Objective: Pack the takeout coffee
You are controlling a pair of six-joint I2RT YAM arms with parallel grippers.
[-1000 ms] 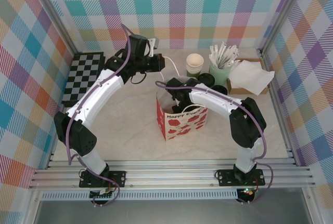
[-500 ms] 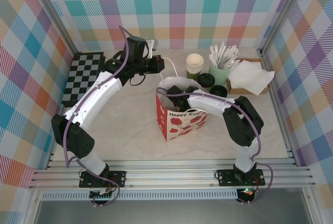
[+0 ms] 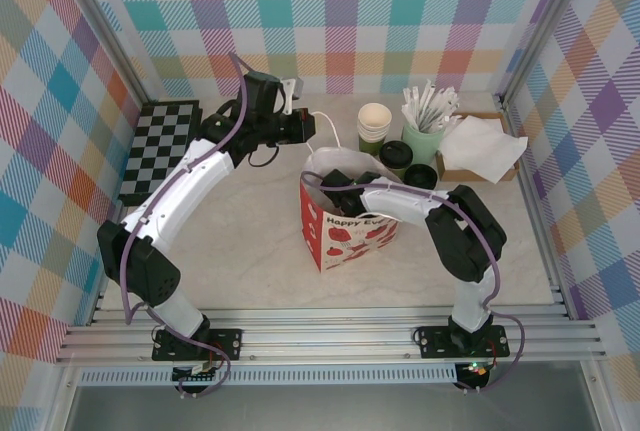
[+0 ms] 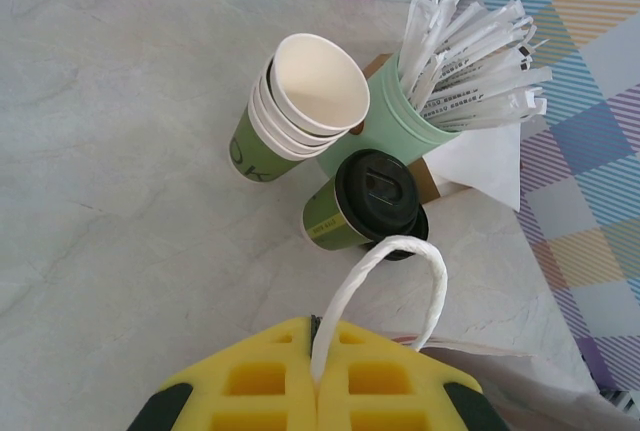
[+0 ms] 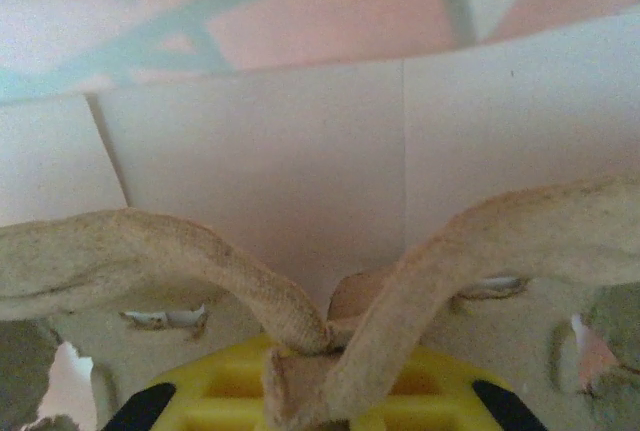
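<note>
Finding one lidded cup [image 3: 395, 156] upright on the table [image 3: 250, 241], outside the bag [image 3: 350, 236] and just past its far right corner. Spotting a second lidded cup [image 3: 421, 176] just beside the first, on the right, black lid up and body mostly hidden. Placing both directly in front of a pale green holder [image 3: 423, 143] crammed with wrapped white sticks [image 3: 430, 103], with a stack of lidless cups [image 3: 375, 123] just left of that holder and a cardboard box [image 3: 455, 169] of white napkins [image 3: 485, 141] on its right.

Moving outward to the bag: red and white, printed with lettering, upright and open-mouthed near the middle of the table, between the two arms.

Left gripper [image 4: 316, 336]: hovering behind the bag's far left corner, fingers pressed together on the white handle [image 4: 400, 242], with the loop arching past the fingertips toward the cups.

Right gripper [image 5: 320, 381]: down inside the mouth of the bag, facing the pale inner wall. Fingers narrow there, with two ridges of a tan pulp cup carrier meeting between them; impossible to tell whether pinched or merely lying in the gap.

Far to the left, well apart from everything else: a black-and-white checkerboard [image 3: 160, 146], flat on the table.
</note>
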